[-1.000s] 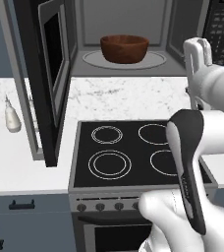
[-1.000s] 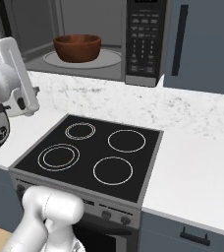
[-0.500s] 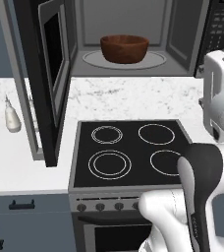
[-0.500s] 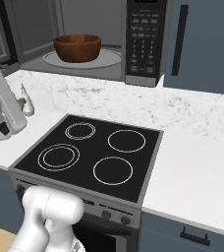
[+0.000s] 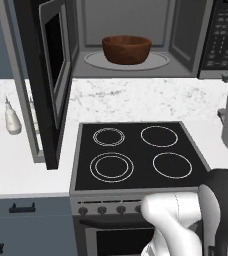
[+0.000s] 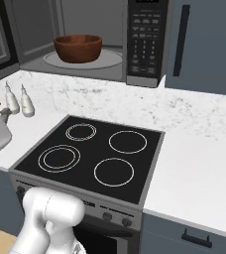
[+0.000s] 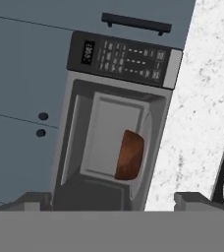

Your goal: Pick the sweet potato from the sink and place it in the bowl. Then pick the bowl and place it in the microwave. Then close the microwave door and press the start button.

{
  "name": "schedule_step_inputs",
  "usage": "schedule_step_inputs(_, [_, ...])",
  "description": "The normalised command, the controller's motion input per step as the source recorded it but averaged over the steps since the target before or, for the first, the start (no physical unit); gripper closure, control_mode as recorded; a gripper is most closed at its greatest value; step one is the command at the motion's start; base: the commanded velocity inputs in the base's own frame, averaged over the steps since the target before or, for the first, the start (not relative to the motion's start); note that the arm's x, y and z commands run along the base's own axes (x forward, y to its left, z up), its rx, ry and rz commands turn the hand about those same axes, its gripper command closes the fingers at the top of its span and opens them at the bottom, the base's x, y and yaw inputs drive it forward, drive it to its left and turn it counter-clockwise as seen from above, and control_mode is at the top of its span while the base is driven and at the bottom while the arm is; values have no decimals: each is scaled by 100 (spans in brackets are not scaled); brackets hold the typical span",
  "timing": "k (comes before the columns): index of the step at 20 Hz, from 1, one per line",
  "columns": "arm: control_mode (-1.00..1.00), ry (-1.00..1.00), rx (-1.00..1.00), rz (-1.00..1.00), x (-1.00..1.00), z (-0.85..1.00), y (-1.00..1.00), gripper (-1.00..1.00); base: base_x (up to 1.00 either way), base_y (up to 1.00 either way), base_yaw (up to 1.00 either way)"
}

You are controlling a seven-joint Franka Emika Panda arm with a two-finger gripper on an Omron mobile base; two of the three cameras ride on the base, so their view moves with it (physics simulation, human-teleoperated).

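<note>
Swinging right and back out of the left base view, the arm has moved away from the bowl (image 5: 126,48) on the microwave (image 6: 85,42) turntable. Its door (image 5: 50,75) hangs wide open at left. Jaws spread, holding nothing. Next, reach behind the door's outer edge and push steadily shut.

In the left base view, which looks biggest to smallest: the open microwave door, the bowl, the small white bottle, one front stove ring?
1. microwave door, though it stands nearest the camera.
2. bowl.
3. Front stove ring, nearly the bowl's width; close call.
4. white bottle.
</note>
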Motion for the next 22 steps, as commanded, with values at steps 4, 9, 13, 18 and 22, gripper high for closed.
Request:
schedule_step_inputs(4, [-100,0,7,1,-61,0,1,-100,0,0,0])
schedule_step_inputs(9, [-100,0,6,2,-48,0,10,-100,0,0,0])
schedule_step_inputs(13, [-100,0,4,2,-42,0,10,-100,0,0,0])
schedule_step_inputs(18, [-100,0,6,1,-39,0,4,-100,0,0,0])
schedule_step_inputs(22, [-100,-2,3,0,-32,0,21,-100,0,0,0])
